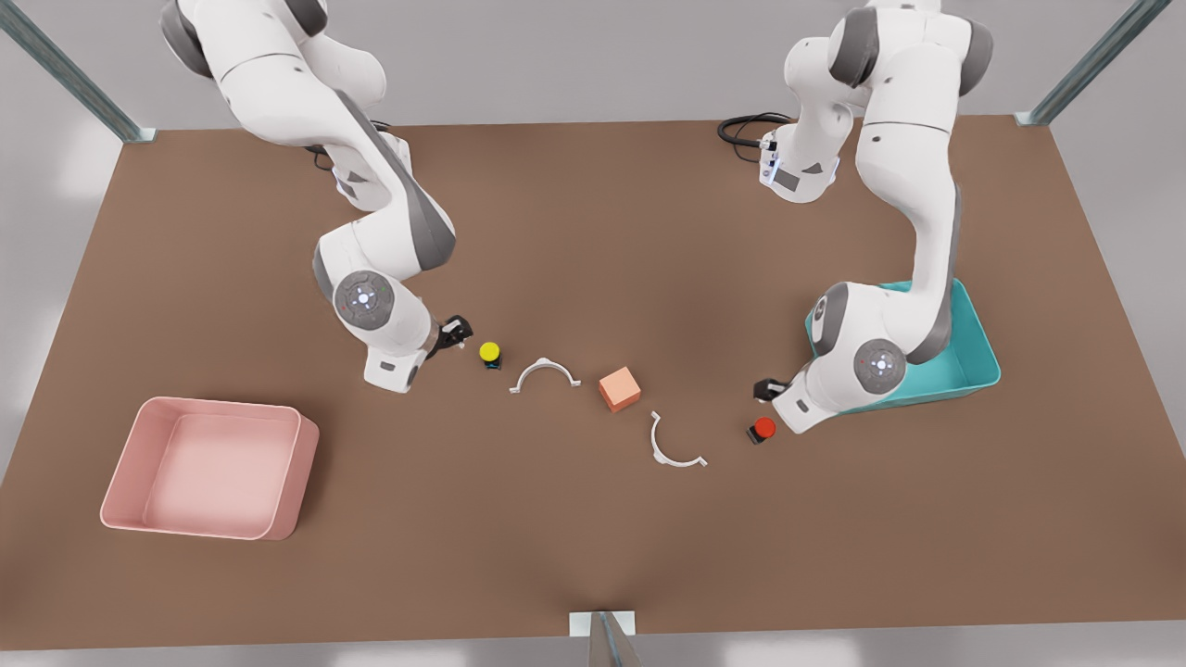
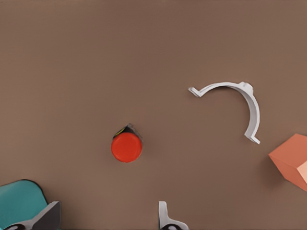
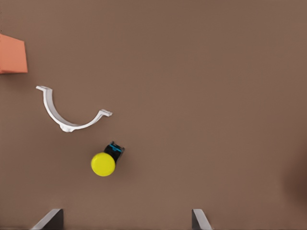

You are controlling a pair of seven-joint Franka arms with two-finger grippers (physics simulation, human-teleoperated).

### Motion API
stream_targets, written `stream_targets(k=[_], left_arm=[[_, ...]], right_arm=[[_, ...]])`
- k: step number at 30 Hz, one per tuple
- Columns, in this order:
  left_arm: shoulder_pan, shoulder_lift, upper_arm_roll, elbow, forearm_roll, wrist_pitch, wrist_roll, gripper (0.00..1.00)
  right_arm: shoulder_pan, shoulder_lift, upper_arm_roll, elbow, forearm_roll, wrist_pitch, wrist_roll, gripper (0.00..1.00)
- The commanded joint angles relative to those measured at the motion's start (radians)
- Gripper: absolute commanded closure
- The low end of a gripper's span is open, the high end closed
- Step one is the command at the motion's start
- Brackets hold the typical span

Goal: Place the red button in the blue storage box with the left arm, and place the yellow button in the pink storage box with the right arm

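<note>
Brown tabletop (image 1: pixel 593 519) spreads under both arms in the front view. The tiny yellow-capped push button on its black and blue base (image 1: pixel 489 354) stands just beside the right gripper (image 1: pixel 454 332), which hangs low over the table at the front view's left. The pale pink rectangular plastic storage box (image 1: pixel 120 482) lies well apart, nearer the camera and further to that side. At the front view's right, the tiny red-capped push button on a black base (image 1: pixel 763 428) sits just below the left gripper (image 1: pixel 769 389), and the teal-blue rectangular plastic storage box (image 1: pixel 984 357) lies close behind that arm, partly hidden by it. Between the buttons lie two white curved plastic clips (image 1: pixel 545 374) (image 1: pixel 675 446) and a small orange-pink cube (image 1: pixel 619 388). Both boxes hold nothing yet.

In the left wrist view, the red button (image 2: pixel 126 146) rests upright on bare table ahead of the spread fingertips (image 2: pixel 165 218), not between them. The left claw is released and empty. A clip (image 2: pixel 235 103), a cube corner (image 2: pixel 292 163) and a teal box corner (image 2: pixel 19 203) lie around.

In the right wrist view, the yellow button (image 3: pixel 104 163) stands ahead of the fingertips (image 3: pixel 199 219), off toward one of them rather than centred. This claw too is wide apart and empty. A clip (image 3: pixel 67 117) lies just beside the button, so I judge the descent needs care to avoid nudging it. Each arm seems lined up on its own button for the approach, with grasping not yet done.
</note>
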Motion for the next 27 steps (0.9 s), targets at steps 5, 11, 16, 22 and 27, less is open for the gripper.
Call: stream_targets(k=[5, 11, 16, 22, 27], left_arm=[[-0.034, 0.098, -0.004, 0.005, -0.028, 0.207, -0.073, 0.0], [-0.034, 0.127, -0.004, 0.003, -0.028, 0.207, -0.073, 0.0], [-0.033, 0.141, -0.004, 0.0, -0.028, 0.205, -0.073, 0.0], [-0.03, 0.153, -0.004, -0.002, -0.028, 0.205, -0.073, 0.0], [-0.028, 0.213, -0.006, 0.014, -0.026, 0.207, -0.06, 0.08]], right_arm=[[0.088, 0.085, 0.021, -0.109, -0.019, 0.378, 0.123, 0.0], [0.085, 0.141, 0.021, -0.217, -0.068, 0.53, 0.136, 0.0], [0.081, 0.134, 0.02, -0.267, -0.082, 0.547, 0.137, 0.0], [0.078, 0.152, 0.008, -0.293, -0.088, 0.566, 0.137, 0.0], [0.078, 0.21, 0.008, -0.316, -0.118, 0.625, 0.139, 0.0]])
